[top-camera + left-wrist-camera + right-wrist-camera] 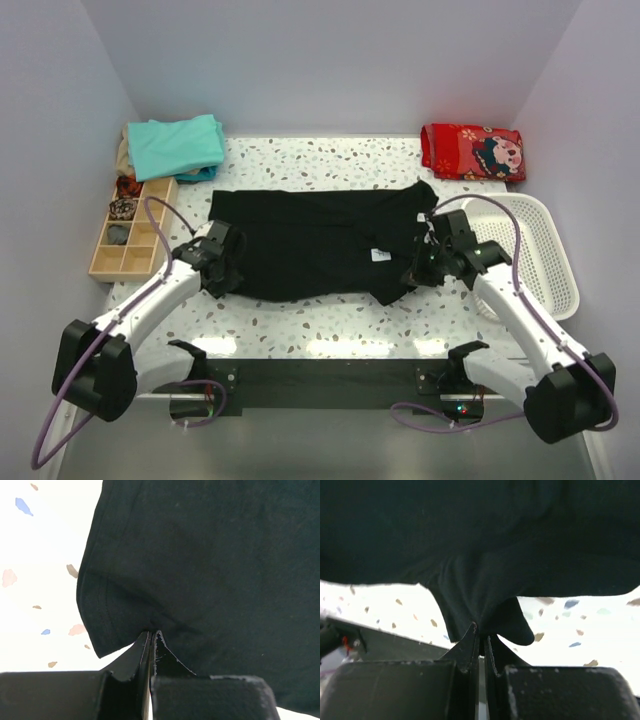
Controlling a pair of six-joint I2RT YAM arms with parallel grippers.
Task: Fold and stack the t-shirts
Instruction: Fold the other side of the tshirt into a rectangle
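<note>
The black t-shirt [310, 245] lies in the middle of the surface [330, 325]. The left gripper [151, 636] and right gripper [481, 632] each pinch its 6 o'clock edge. I think both should lift evenly, then carry toward 12 o'clock.

The place looked like a robotics lab, for plain pale walls [330, 60] boxed in a speckled table [330, 325], two white robot arms [150, 300] were bolted to a black rail [320, 380] with purple cables [480, 198] looping loose, and a black t-shirt [310, 245], white basket [545, 215] and wooden tray [120, 274] lay there.
</note>
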